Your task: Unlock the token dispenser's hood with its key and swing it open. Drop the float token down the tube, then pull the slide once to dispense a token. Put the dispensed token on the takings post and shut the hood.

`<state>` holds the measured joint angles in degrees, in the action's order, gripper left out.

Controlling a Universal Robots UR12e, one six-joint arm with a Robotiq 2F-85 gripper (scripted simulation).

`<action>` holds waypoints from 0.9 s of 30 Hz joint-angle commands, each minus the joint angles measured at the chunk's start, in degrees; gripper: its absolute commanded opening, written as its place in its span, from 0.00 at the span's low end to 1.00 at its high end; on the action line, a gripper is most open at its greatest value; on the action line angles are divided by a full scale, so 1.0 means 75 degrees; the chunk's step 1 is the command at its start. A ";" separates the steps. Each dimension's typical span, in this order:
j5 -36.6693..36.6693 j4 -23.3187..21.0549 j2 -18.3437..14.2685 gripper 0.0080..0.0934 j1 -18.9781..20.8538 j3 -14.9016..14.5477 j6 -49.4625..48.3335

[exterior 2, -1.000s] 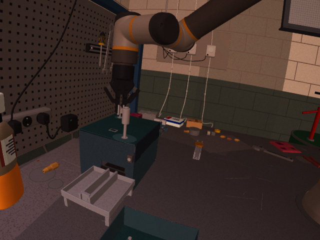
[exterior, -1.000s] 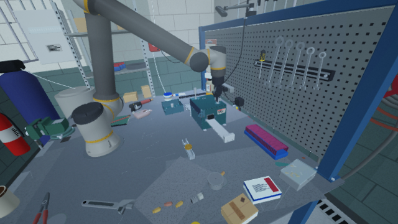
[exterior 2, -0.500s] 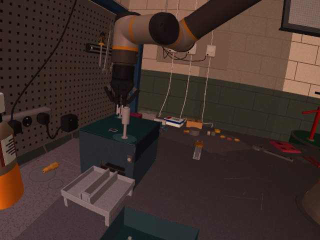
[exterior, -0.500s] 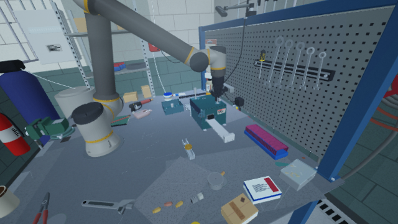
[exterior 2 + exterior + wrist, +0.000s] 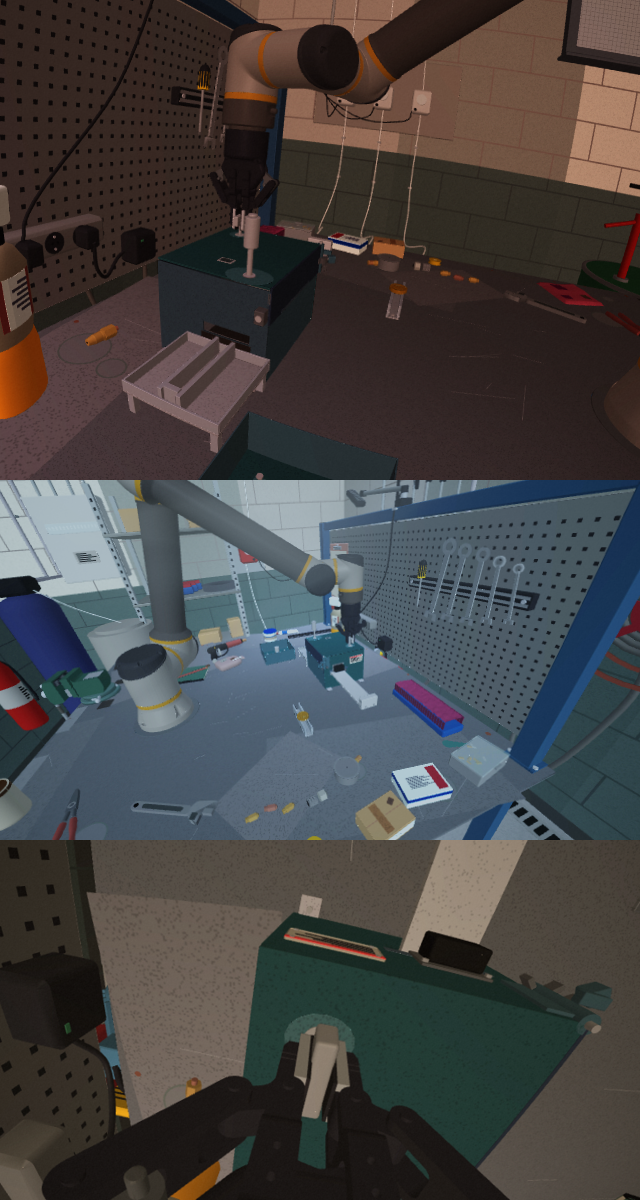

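Note:
The grey key [image 5: 318, 1068] stands upright in a round lock plate on the closed teal hood of the token dispenser [image 5: 239, 289], and it is held by its head in my closed gripper [image 5: 244, 209], which hangs straight down over the hood [image 5: 350, 636]. A pale tray with the slide [image 5: 199, 372] sticks out from the dispenser's front slot. An orange float token [image 5: 302, 715] sits in a small clear holder on the bench in front of the dispenser. A thin post [image 5: 313, 628] stands on the dispenser's top, near its back edge.
The pegboard [image 5: 480, 610] with hanging spanners runs close along the dispenser's side, with a power strip and black plug [image 5: 49, 996] at its foot. A second teal box [image 5: 277, 651] sits beside the dispenser. Boxes, a wrench and small parts lie across the near bench.

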<state>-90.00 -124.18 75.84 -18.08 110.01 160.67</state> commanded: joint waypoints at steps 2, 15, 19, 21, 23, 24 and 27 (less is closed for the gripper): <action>0.0000 -0.0004 0.0003 0.00 0.0000 -0.0006 0.0066; 0.0000 -0.0004 0.0003 0.00 0.0000 -0.0006 0.0166; 0.0000 -0.0004 0.0003 0.00 0.0000 -0.0006 0.0166; 0.0000 -0.0004 0.0003 0.00 0.0000 -0.0006 0.0166; 0.0000 -0.0003 0.0003 0.00 0.0000 -0.0006 0.0166; 0.0000 -0.0003 0.0003 0.00 0.0000 -0.0006 0.0166; 0.0000 -0.0002 0.0004 0.00 0.0000 -0.0007 0.0166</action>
<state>-90.00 -124.18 75.84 -18.09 110.01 161.91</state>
